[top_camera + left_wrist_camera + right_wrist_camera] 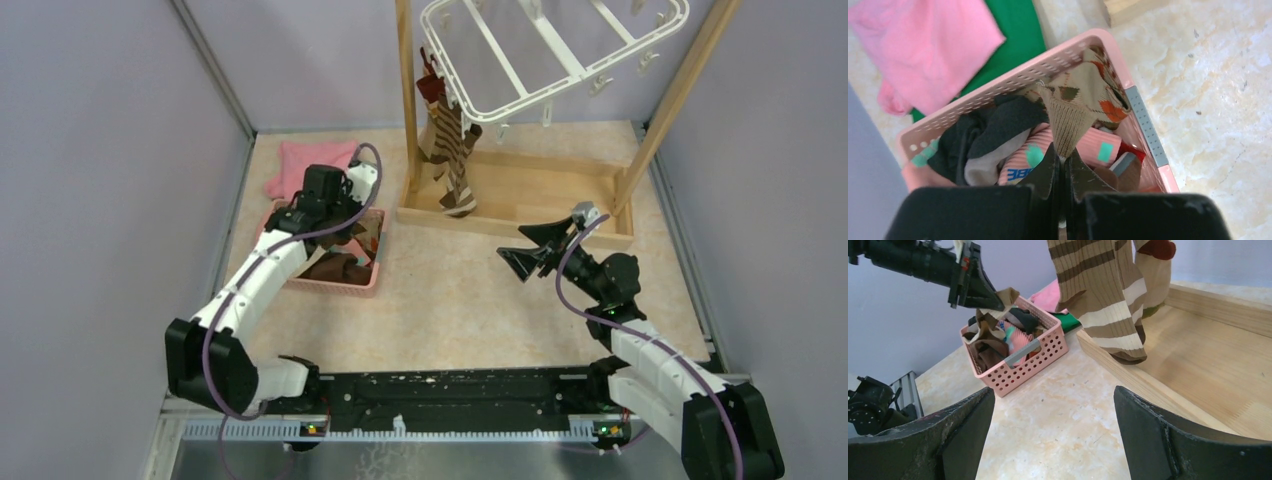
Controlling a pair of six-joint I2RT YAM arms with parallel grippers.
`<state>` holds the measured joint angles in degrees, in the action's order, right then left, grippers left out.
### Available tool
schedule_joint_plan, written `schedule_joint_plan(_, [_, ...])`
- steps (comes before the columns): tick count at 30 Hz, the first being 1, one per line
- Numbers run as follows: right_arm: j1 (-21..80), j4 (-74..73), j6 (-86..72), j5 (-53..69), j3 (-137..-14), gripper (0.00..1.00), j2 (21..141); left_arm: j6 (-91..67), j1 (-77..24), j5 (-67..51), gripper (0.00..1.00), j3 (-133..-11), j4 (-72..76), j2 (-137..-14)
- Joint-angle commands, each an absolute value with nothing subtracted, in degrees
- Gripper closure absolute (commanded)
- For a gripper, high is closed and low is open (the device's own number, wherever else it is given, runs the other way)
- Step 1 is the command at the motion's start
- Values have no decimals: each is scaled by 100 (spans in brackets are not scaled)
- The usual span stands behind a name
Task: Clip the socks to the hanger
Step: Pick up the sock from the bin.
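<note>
Surface (470, 300) of pale beige stone pattern fills the overhead view, with your two arm bases at 6 o'clock. At 12 to 1 o'clock stands a wooden post frame (520, 222), its flat base resting on the surface. The hanger (575, 72), a white plastic rack with crossbars and small clips round its edge, hangs inside that frame at 12 o'clock. From the hanger's 9 o'clock side hang brown-and-cream striped socks (455, 160), their toes reaching down to the frame's base.

At 9 to 10 o'clock sits a pink basket (335, 285) with perforated walls, heaped with loose socks in black, grey, pink and brown. Just beyond it, at 10 o'clock, lies a pink cloth (305, 165), with a green cloth (1013, 30) between it and the basket.

Your left tool (1064, 155) is over the basket with its jaws closed together, pinching the ribbed cuff of a tan sock (1073, 110). The rest of that sock hangs down beneath the tool.

Your right tool (1054, 400) hangs above bare surface at 3 o'clock, just in front of the frame's base. Its jaws are spread wide and hold nothing.
</note>
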<state>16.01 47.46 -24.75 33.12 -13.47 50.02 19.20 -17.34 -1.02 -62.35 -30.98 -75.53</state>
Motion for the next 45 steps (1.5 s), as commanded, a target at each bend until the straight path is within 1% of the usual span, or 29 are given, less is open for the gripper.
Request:
schedule_joint_plan(1, [1654,5010,-2544,3531,-1442,12,5039,1416,-1740,623,100,-6179,-2257,-6505])
schedule_joint_plan(3, [1652,5017,-2549,3589,-1470,12,5060,1324,-1740,1000,100,-6168,-1896,-6024])
schedule_joint_plan(5, [1652,5025,-2568,3631,-1493,12,5084,1304,-1736,1040,100,-6105,-1415,-5574])
schedule_joint_plan(7, [1651,5027,-2590,3674,-1524,12,5117,1209,-1740,829,100,-6086,-1087,-5269])
schedule_joint_plan(10, [1656,5045,-2618,3761,-1574,12,5155,1002,-1740,234,100,-6313,-1178,-5148])
schedule_joint_plan(14, [1778,5026,-2515,3977,-1670,14,5202,693,-1740,-1023,100,-6467,-1227,-4994])
schedule_joint_plan(19, [2152,4834,-2121,4070,-1818,14,5212,160,-1737,-2740,100,-6167,-520,-4577])
schedule_joint_plan(23, [2460,4622,-1811,4044,-1979,14,5262,-578,-1740,-4529,100,-5587,775,-4323])
schedule_joint_plan(26, [2784,4267,-1372,4007,-2159,14,5257,-1199,-1740,-5319,100,-4883,2065,-4114])
schedule_joint_plan(31, [3405,4005,-341,3960,-2282,14,5201,-2105,-1748,-5953,100,-4012,3796,-4041])
schedule_joint_plan(35, [3619,3450,358,3891,-2470,14,5155,-2933,-1787,-6338,100,-3370,5132,-4242])
schedule_joint_plan(41, [3627,3653,294,4072,-2538,14,4888,-3712,-1977,-6311,100,-2565,6706,-4593])
schedule_joint_plan(45, [3641,3915,52,4332,-2722,14,4863,-3855,-2387,-6455,100,-2455,7094,-4973])
